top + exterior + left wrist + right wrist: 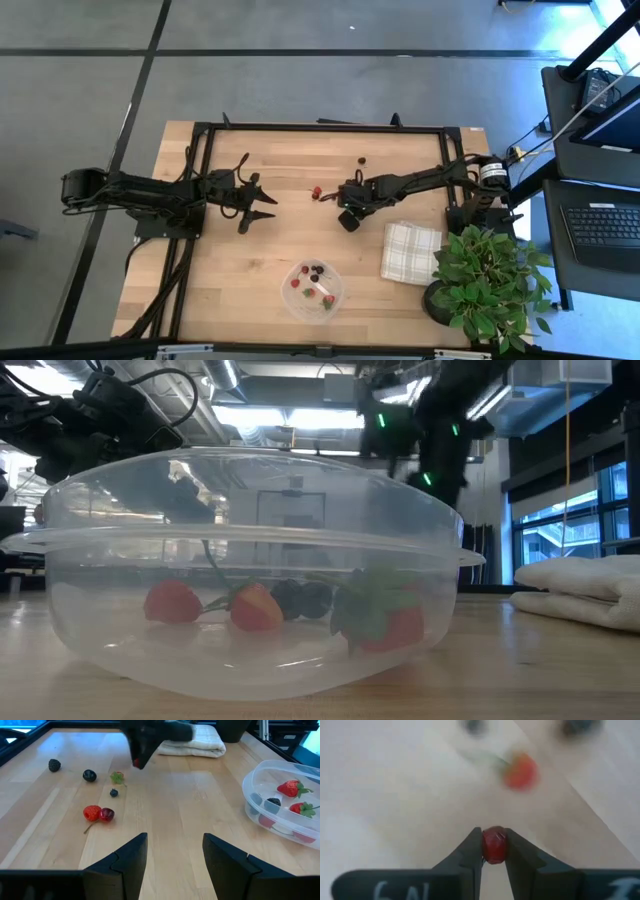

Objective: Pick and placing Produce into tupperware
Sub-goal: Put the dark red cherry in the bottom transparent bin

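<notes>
right gripper: above mid-table, fingers pinching a red berry. left gripper: fingers spread, holding nothing, over the table's left part. tupperware: near front edge, holding several berries. loose produce: scattered mid-table; exact count unclear, perhaps six.

- The high view looks straight down on the whole table from well above, with both arms in frame
- The low view sits at table-top height, pressed close to the tupperware, facing level into the room
- The left wrist view looks forward past the left gripper across the table; the tupperware lies off to one side of that pincer
- The right wrist view looks past the right gripper, very near the wood, a red berry between its tips
- All but this last view share the tupperware
</notes>
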Controlling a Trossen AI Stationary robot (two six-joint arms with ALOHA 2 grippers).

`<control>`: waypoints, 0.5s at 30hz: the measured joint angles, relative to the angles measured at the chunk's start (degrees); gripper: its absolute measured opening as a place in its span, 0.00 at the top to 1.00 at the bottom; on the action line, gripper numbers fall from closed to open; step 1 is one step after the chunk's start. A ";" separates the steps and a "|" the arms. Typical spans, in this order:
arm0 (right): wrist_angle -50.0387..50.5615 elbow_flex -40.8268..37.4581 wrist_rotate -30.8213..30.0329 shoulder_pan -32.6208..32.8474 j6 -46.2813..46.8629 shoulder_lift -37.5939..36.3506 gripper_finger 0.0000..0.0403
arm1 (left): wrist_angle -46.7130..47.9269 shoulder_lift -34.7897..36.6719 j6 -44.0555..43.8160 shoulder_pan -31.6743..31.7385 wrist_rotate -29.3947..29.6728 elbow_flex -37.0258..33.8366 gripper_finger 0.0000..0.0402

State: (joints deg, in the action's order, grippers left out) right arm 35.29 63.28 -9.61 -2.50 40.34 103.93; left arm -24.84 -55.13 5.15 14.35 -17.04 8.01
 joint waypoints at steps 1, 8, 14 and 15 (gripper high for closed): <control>-0.07 1.56 -0.07 0.70 -0.27 -0.08 0.83 | -0.02 0.00 0.00 0.00 0.02 0.00 0.54; -1.67 11.83 -0.72 7.84 -2.68 -0.12 0.83 | -0.01 0.00 0.00 0.00 0.02 0.00 0.54; -11.63 17.18 -0.71 14.58 -10.15 -0.31 0.83 | -0.02 0.00 -0.01 0.00 0.02 -0.02 0.54; -13.13 17.69 -0.48 15.45 -11.98 -0.31 0.83 | -0.02 0.00 0.00 0.00 0.01 -0.01 0.54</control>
State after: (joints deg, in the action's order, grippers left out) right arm 22.17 80.97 -10.09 12.95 28.36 103.61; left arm -24.86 -55.13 5.15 14.35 -17.03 8.00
